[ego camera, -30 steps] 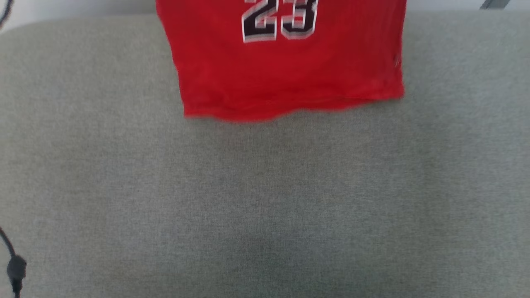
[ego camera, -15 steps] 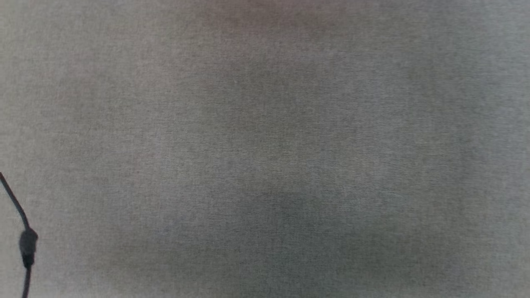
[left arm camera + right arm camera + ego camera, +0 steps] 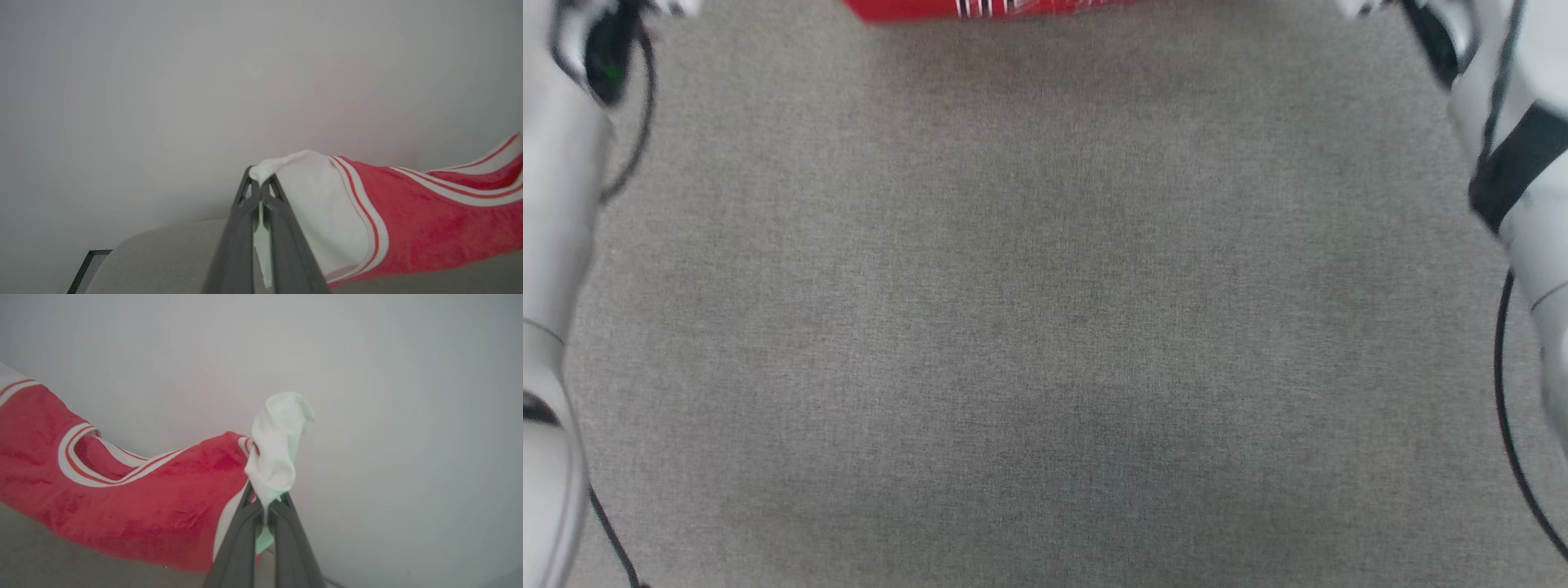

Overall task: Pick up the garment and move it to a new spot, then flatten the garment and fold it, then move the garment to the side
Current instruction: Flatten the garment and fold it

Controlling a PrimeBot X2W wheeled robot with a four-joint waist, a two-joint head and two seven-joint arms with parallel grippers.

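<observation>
Both claws are fully closed on the garment (image 3: 980, 7), one sleeve each: left gripper (image 3: 260, 190) pinches the tip of one white sleeve (image 3: 318, 212), right gripper (image 3: 265, 504) pinches the second white sleeve (image 3: 278, 445), bunched into a lump above its fingertips. Shirt hangs stretched between the two, near the far edge of the grey woven upholstered surface (image 3: 1045, 327); hem contact with the surface: can't tell. Fabric is soft and fuzzy: red body, double white stripes at both sleeve seams and the neckline. Head view catches a thin red strip with white print at the surface's far side, plus two pale forearms, left forearm (image 3: 551, 245) and right forearm (image 3: 1523, 163), each with one thin black cable (image 3: 1500, 359) alongside. Plain pale wall (image 3: 163, 81) behind.
</observation>
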